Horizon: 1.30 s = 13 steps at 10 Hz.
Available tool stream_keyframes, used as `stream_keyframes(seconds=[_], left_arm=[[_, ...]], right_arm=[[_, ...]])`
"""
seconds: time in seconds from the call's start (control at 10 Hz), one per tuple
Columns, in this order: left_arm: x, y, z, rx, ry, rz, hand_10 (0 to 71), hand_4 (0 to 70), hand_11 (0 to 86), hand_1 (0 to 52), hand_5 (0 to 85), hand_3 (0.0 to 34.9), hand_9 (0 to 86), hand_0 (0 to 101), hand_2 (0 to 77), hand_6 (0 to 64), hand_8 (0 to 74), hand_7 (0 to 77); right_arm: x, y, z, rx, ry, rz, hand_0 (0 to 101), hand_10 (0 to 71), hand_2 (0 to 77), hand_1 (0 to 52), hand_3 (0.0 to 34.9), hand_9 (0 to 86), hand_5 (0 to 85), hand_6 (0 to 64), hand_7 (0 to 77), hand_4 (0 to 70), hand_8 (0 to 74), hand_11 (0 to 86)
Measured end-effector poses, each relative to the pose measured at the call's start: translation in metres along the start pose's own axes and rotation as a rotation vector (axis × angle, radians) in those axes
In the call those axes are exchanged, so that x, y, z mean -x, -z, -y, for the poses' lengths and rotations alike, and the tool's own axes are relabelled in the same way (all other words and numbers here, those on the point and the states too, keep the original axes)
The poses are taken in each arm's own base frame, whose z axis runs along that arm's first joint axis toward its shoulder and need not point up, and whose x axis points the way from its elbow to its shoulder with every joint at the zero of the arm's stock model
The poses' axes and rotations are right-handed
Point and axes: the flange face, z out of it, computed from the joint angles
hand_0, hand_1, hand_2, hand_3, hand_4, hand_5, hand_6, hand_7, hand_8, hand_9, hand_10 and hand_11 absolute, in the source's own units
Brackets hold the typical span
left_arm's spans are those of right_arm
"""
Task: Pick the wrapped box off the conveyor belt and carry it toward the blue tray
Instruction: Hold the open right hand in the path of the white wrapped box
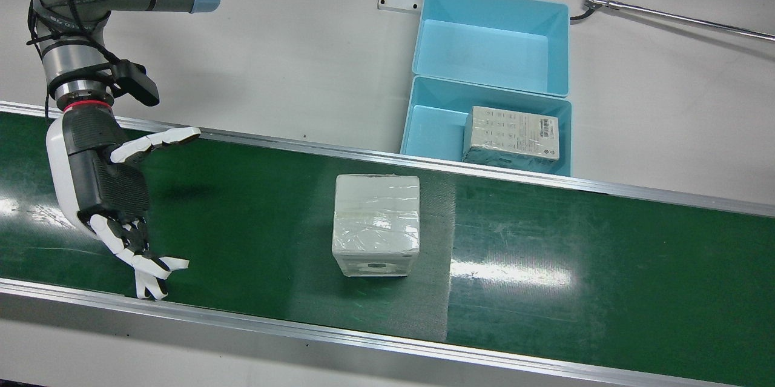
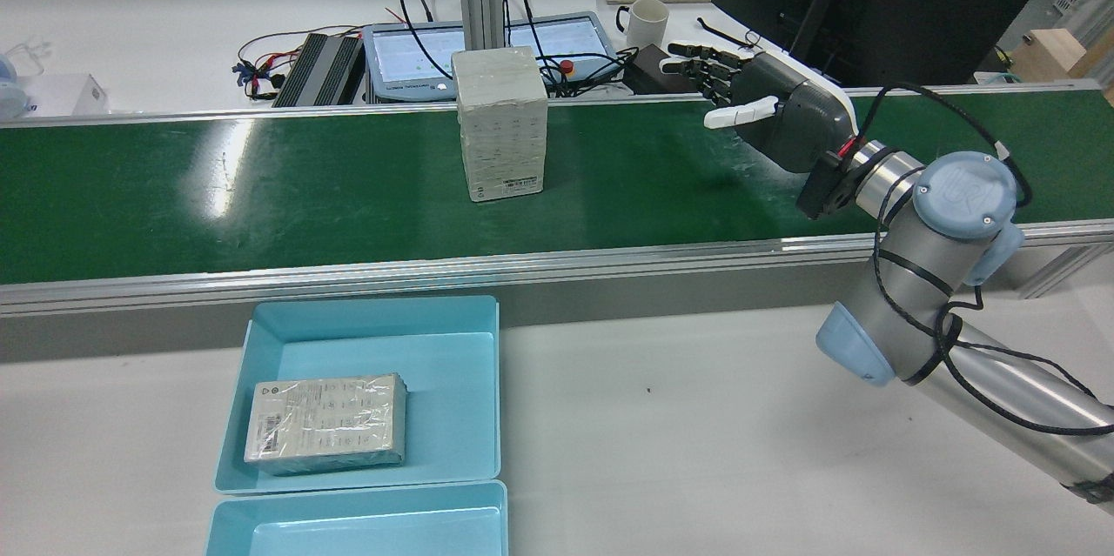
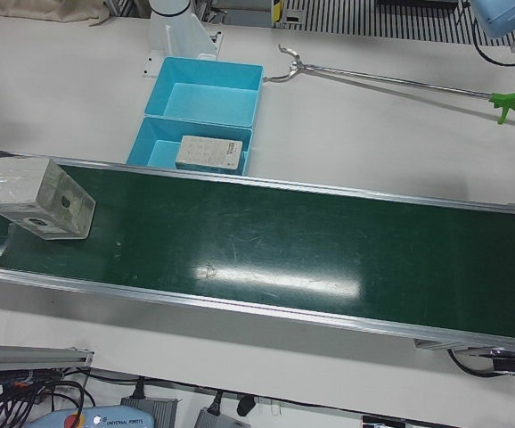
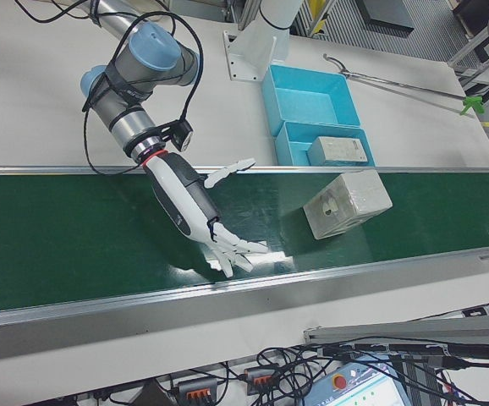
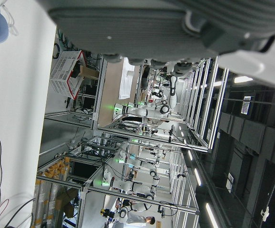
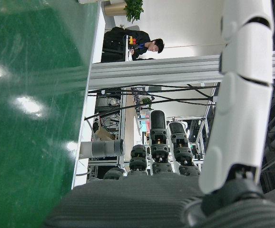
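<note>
In the front view, the right hand (image 1: 103, 193) hovers over the belt (image 1: 545, 254) at the far left, palm turned toward the box, fingers (image 1: 148, 269) spread and thumb held wide, holding nothing. To its right, well apart from it, the box (image 1: 376, 223) stands upright on the belt at mid-width, wrapped in glossy film. Further right, beyond the belt's far rail, sit two blue trays: the near tray (image 1: 436, 132) already holds a flat wrapped pack (image 1: 511, 135), while the far tray (image 1: 490, 42) is bare inside. A grabber tool (image 1: 666, 14) lies on the table at the right.

The left hand appears only in its own camera, where a strip of its underside (image 5: 175, 28) shows; whether its fingers are spread or curled cannot be told.

Risks, as I judge them: if the belt runs, the box may drift past the reach point. The film looks slick, so a loose grasp could let the box slide out. It stands tall, so a sideways bump from the fingertips could topple it. On the carry, a low path could clip the rail or the tray wall.
</note>
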Motion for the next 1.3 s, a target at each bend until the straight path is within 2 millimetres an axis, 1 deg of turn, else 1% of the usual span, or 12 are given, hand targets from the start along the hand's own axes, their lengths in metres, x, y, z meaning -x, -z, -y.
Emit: stream_keyframes(seconds=[0.1,0.2,0.3,0.4,0.5,0.6,1.0,1.2,1.3], left_arm=[[0.0000,0.0000,0.0000,0.000,0.000,0.000,0.5,0.0,0.5,0.0,1.1,0.0,0.5,0,1.1,0.0,0.5,0.5],[0.0000,0.0000,0.0000,0.000,0.000,0.000,0.5,0.0,0.5,0.0,1.1,0.0,0.5,0,1.1,0.5,0.5,0.5],[0.0000,0.0000,0.0000,0.000,0.000,0.000,0.5,0.0,0.5,0.0,1.1,0.0,0.5,0,0.5,0.0,0.5,0.5],[0.0000,0.0000,0.0000,0.000,0.000,0.000,0.5,0.0,0.5,0.0,1.1,0.0,0.5,0,0.5,0.0,0.5,0.5],[0.0000,0.0000,0.0000,0.000,0.000,0.000,0.5,0.0,0.5,0.0,1.1,0.0,0.5,0,0.5,0.0,0.5,0.5],[0.0000,0.0000,0.0000,0.000,0.000,0.000,0.5,0.0,0.5,0.0,1.1,0.0,0.5,0,0.5,0.0,0.5,0.5],[0.0000,0.0000,0.0000,0.000,0.000,0.000,0.0,0.0,0.5,0.0,1.1,0.0,0.5,0,0.5,0.5,0.5,0.5],[0.0000,0.0000,0.0000,0.000,0.000,0.000,0.5,0.0,0.5,0.0,1.1,0.0,0.5,0,1.1,0.5,0.5,0.5],[0.0000,0.0000,0.0000,0.000,0.000,0.000,0.5,0.0,0.5,0.0,1.1,0.0,0.5,0,1.1,0.5,0.5,0.5]], right_arm=[[0.0000,0.0003,0.0005,-0.002,0.001,0.000,46,0.5,10.4,12.0,0.0,9.8,14.2,10.4,25.1,15.8,8.2,1.1],[-0.0008,0.0006,0.0027,-0.006,0.001,-0.001,46,0.5,8.7,9.8,0.0,9.8,13.6,10.4,25.1,14.2,8.2,1.1],[-0.0017,0.0008,0.0052,-0.011,0.000,-0.002,47,0.5,8.7,10.4,0.0,7.6,13.1,9.3,23.5,10.4,6.5,1.1],[-0.0028,0.0009,0.0074,-0.016,-0.002,-0.003,46,0.5,8.7,10.4,0.0,7.6,13.1,7.6,21.3,11.5,6.5,1.1],[-0.0043,0.0008,0.0085,-0.018,-0.003,-0.005,46,0.5,8.7,10.4,0.0,7.6,13.1,7.6,21.3,11.5,6.5,1.1],[-0.0055,0.0005,0.0085,-0.017,-0.004,-0.007,46,0.0,7.6,12.0,0.0,5.4,13.1,7.6,20.7,11.5,5.5,1.1],[-0.0019,0.0003,0.0073,-0.014,-0.003,-0.004,46,0.5,8.2,12.0,0.0,5.4,13.1,7.6,20.7,11.5,6.0,1.1],[-0.0019,0.0002,0.0069,-0.013,-0.002,-0.005,46,0.5,8.2,12.0,0.0,5.4,13.1,7.6,20.7,12.5,5.5,1.1],[-0.0017,0.0002,0.0067,-0.013,-0.002,-0.004,46,0.5,8.2,12.0,0.0,6.5,13.1,8.2,21.3,12.5,5.5,1.1]])
